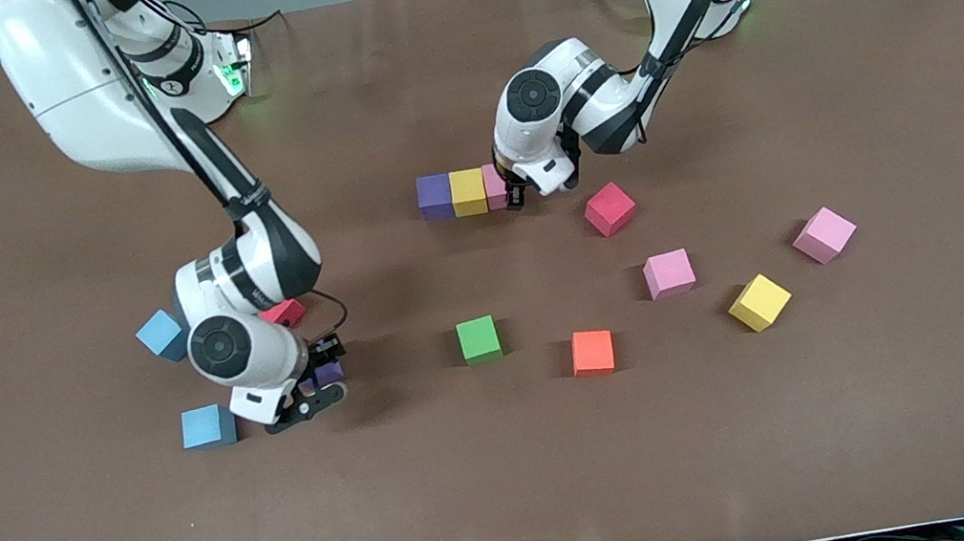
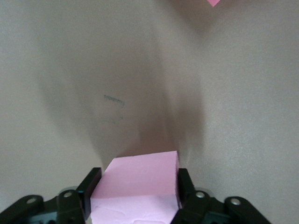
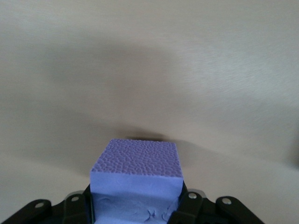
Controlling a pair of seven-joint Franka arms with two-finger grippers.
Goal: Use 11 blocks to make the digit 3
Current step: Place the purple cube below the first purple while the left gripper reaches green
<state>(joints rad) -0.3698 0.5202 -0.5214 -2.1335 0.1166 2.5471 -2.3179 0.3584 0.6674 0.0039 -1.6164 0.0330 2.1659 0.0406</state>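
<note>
A row of three blocks lies mid-table: purple point(image 1: 435, 197), yellow point(image 1: 468, 191) and pink point(image 1: 493, 186). My left gripper point(image 1: 514, 194) is down at the row's end toward the left arm, opening around the pink block point(image 2: 140, 175); in the left wrist view the gripper point(image 2: 138, 176) has a finger at each side of it. My right gripper point(image 1: 315, 392) is low over the table toward the right arm's end, shut on a purple block point(image 1: 328, 373). In the right wrist view that block point(image 3: 138, 170) fills the gripper point(image 3: 135, 198).
Loose blocks lie around: two blue point(image 1: 161, 335) point(image 1: 208, 426) and a red point(image 1: 286, 313) beside the right gripper, then green point(image 1: 479, 340), orange point(image 1: 593, 353), red point(image 1: 610, 209), pink point(image 1: 669, 273), yellow point(image 1: 760, 302) and pink point(image 1: 825, 235). A pink corner point(image 2: 213, 2) shows in the left wrist view.
</note>
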